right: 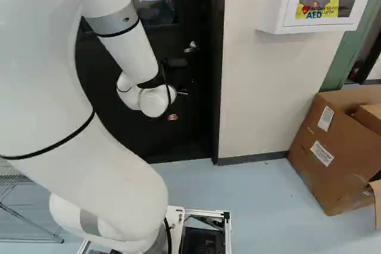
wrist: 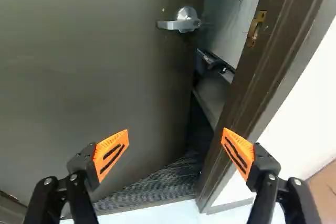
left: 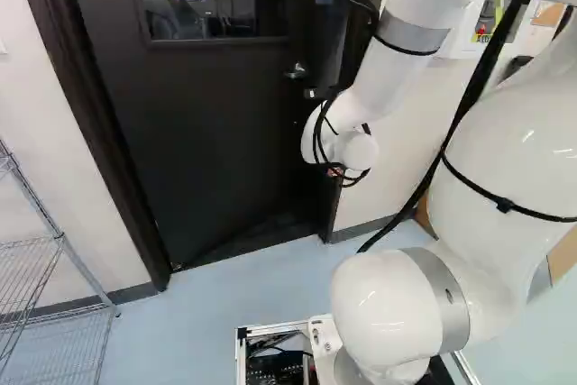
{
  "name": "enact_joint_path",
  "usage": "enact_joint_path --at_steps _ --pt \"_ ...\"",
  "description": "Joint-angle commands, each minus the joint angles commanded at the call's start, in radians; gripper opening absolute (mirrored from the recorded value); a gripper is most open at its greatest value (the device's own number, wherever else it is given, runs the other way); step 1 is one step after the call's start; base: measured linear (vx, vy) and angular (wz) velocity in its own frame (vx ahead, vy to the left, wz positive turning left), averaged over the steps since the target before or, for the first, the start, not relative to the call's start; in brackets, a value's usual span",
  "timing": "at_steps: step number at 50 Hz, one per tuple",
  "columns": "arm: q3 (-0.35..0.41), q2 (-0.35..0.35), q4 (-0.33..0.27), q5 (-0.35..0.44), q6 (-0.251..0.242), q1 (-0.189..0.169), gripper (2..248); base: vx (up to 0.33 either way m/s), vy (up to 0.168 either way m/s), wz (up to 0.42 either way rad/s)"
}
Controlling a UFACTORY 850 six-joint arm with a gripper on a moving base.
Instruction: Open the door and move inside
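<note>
Tally: door, 1. Window in it, 1. Lever handle, 1. Strike plate, 1. Wire rack, 1. Wall cabinet, 1. Large cardboard box, 1. Orange finger pads, 2.

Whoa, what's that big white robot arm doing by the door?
The robot arm is reaching toward the dark door. Its claw is wide open and isn't holding anything, not even the silver handle. The door is open a bit: you can peek through a gap between its edge and the door frame. The robot is on this side of the doorway, so it hasn't gone in yet.
</note>
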Motion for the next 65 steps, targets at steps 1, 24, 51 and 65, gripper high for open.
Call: enact_joint_path --at_steps 1,24,51,65 --pt "0.002 0.002 0.000 0.000 0.000 0.000 247 0.000 0.000 0.000" --pt "0.008 0.008 0.000 0.000 0.000 0.000 247 0.000 0.000 0.000" --pt "0.008 0.008 0.000 0.000 0.000 0.000 247 0.012 0.001 0.000" --pt "0.008 0.008 0.000 0.000 0.000 0.000 247 0.086 0.029 -0.013"
